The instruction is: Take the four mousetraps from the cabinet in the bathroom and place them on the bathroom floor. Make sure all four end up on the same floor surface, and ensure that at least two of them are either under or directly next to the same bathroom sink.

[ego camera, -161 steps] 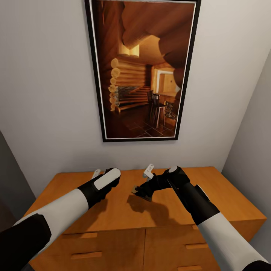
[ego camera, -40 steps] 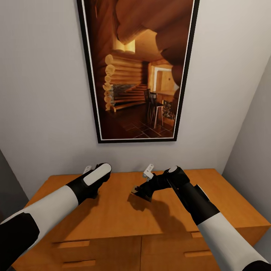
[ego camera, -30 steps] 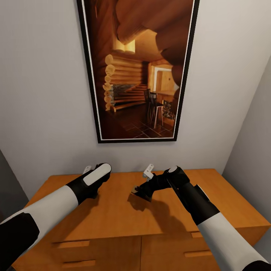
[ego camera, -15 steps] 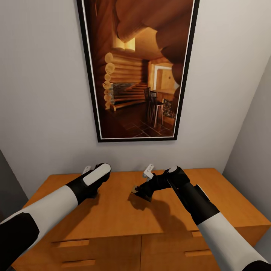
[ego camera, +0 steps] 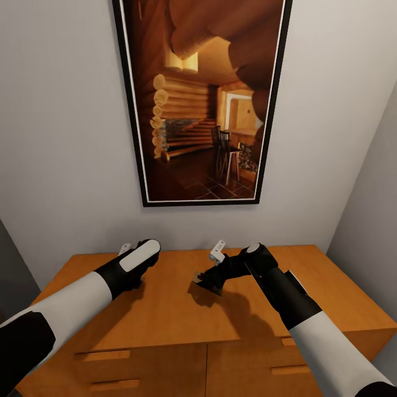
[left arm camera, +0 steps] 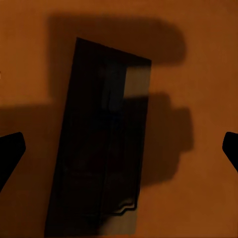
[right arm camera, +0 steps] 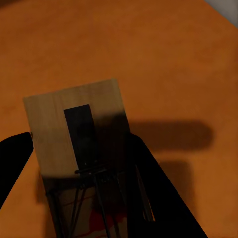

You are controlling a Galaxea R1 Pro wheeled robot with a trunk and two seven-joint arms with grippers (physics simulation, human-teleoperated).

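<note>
Across the lower frame, orange cabinet (ego camera: 165,314) top under a framed picture (ego camera: 201,105); right fingers (right arm camera: 134,198) grasping a mousetrap (right arm camera: 82,148), left fingers (left arm camera: 11,151) spread wide above a second mousetrap (left arm camera: 99,148).

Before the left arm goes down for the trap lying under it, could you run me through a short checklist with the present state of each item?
1. Right gripper has a mousetrap between its jaws, lifted above the cabinet top: ok.
2. Left gripper jaws spread wide, ready to close: ok.
3. A second mousetrap lies flat on the cabinet top between the left fingers: ok.
4. Trap squared to the jaws: not ok, it sits slightly tilted in the left wrist view.
5. Left fingers low enough to grip: cannot tell.
6. Whereabouts of any other traps: cannot tell.
</note>
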